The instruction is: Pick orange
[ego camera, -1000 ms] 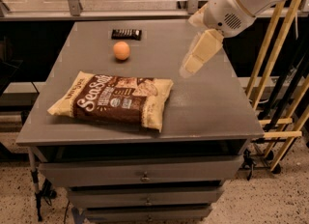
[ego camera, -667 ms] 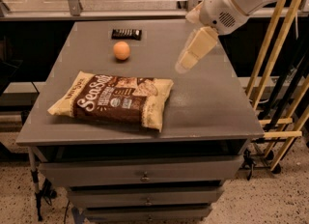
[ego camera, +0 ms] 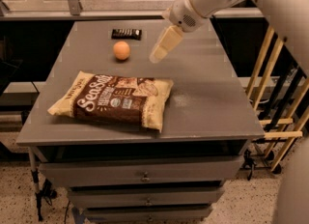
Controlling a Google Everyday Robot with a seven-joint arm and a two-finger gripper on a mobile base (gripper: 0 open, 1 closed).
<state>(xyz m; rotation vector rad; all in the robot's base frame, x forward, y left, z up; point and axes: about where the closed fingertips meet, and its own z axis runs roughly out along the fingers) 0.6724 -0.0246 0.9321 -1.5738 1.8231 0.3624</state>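
Observation:
The orange (ego camera: 121, 50) is a small round orange fruit sitting on the grey cabinet top (ego camera: 207, 88), toward the back left of centre. The gripper (ego camera: 159, 55) hangs from the white arm that comes in from the upper right. It is above the table, to the right of the orange and a short gap from it, holding nothing that I can see. Its cream-coloured fingers point down and to the left.
A small dark rectangular bar (ego camera: 126, 34) lies just behind the orange near the back edge. A large brown and cream snack bag (ego camera: 113, 100) lies in front of the orange. Wooden poles (ego camera: 270, 88) stand to the right of the cabinet. Drawers (ego camera: 145, 175) are below.
The gripper has moved left across the table, from over the right side toward the orange. The orange, bar and bag have not moved.

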